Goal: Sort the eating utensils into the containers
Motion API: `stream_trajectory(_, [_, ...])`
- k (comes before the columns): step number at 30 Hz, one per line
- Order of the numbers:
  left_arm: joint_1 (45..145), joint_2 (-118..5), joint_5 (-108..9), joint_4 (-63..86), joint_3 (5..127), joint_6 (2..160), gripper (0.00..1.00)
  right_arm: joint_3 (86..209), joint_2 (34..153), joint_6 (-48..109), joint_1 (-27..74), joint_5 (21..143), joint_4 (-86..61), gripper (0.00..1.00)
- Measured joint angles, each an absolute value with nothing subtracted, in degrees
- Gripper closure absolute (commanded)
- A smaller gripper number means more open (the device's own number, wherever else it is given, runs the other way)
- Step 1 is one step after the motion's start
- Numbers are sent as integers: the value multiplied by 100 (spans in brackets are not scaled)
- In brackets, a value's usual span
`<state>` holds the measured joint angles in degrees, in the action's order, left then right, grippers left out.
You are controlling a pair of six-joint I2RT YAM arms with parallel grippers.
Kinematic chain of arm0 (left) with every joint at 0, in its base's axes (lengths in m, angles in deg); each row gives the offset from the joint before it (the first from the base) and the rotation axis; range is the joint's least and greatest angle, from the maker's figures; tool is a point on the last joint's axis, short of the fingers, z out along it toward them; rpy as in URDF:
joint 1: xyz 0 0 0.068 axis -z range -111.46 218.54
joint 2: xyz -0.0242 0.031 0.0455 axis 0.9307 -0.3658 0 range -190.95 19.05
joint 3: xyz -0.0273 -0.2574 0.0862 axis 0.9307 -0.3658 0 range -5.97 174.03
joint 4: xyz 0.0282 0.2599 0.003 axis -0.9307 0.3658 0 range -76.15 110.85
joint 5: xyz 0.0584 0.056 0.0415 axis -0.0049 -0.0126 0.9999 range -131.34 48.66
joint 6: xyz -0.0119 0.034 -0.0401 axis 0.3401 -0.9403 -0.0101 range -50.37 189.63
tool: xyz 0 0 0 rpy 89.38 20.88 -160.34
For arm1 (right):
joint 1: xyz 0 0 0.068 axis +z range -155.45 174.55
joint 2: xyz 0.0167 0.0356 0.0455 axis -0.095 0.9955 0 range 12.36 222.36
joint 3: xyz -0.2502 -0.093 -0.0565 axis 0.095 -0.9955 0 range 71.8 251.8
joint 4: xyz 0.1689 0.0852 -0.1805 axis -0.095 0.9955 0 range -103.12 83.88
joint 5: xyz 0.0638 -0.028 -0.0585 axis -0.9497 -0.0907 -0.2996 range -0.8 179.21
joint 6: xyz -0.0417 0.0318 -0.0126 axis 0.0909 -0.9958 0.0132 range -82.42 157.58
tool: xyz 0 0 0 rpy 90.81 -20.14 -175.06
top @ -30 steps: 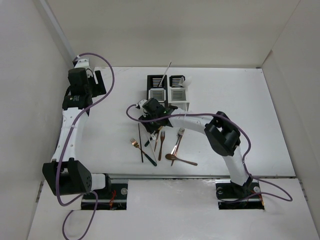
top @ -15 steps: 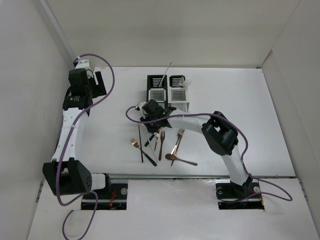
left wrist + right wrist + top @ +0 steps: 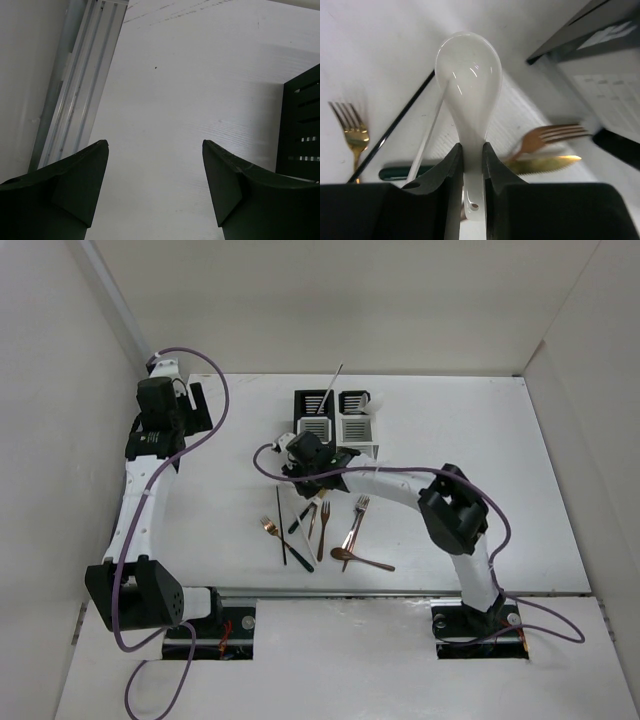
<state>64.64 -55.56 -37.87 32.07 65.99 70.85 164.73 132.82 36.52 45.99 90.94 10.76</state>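
My right gripper [image 3: 472, 150] is shut on the handle of a white ceramic soup spoon [image 3: 467, 70], held above the table just in front of the black caddy [image 3: 314, 418]. From above the gripper [image 3: 300, 452] sits at the near left corner of the joined pair; the white caddy [image 3: 357, 427] is to the right. A thin stick [image 3: 331, 388] leans out of the black caddy. Loose utensils lie below: a gold fork [image 3: 269, 527], a black chopstick [image 3: 281, 528], copper forks [image 3: 354, 524] and a copper spoon [image 3: 362, 561]. My left gripper [image 3: 155, 145] is open and empty at the far left.
In the right wrist view a gold fork [image 3: 350, 132], a black chopstick [image 3: 395, 125], a copper fork [image 3: 555, 135] and a gold serrated knife [image 3: 545, 164] lie under the spoon. The black caddy's slotted side [image 3: 300, 130] shows right of the left gripper. Walls enclose the table.
My right gripper has closed on the white soup spoon, staying near the black caddy. The left arm has not moved.
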Motion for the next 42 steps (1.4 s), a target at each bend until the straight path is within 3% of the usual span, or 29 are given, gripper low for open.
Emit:
stream_trajectory(9, [6392, -5606, -3785, 3205, 6599, 7085, 27, 16517, 11866, 4065, 4551, 9772, 864, 100])
stream_trajectory(18, [6158, -5894, -3809, 3209, 6612, 7087, 27, 16720, 11770, 4319, 3919, 9468, 237, 100])
stream_trajectory(29, [5900, -6375, -3831, 3220, 6929, 7076, 27, 15977, 11770, 3875, 2396, 9171, -3064, 100])
stream_trajectory(34, [5878, -6810, -3844, 3242, 7294, 7074, 27, 15454, 12183, 3667, 2127, 8893, -4821, 100])
stream_trajectory(42, [5878, -7481, -3984, 3303, 7847, 7072, 27, 15070, 12841, 3503, 2083, 8672, -6244, 100])
